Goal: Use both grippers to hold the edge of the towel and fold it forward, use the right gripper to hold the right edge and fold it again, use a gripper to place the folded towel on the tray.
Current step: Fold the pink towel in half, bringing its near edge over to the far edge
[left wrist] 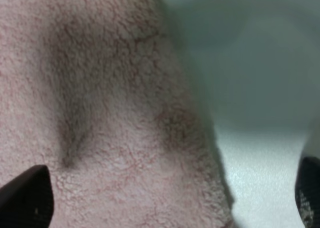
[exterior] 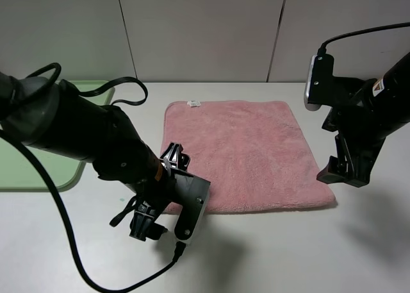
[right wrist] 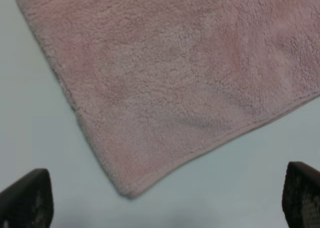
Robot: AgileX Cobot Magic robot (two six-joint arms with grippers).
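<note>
Your left gripper (exterior: 151,224) gapes wide and empty over the near left corner of the towel (exterior: 246,152). Your right gripper (exterior: 344,171), equally wide and empty, hangs beside the near right corner. You see the towel spread flat on the tabletop (exterior: 288,254), with the tray (exterior: 38,168) off to its left.

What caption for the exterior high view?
Flat pink towel, open left gripper over its near-left corner, open right gripper by its near-right corner, green tray at left.
</note>
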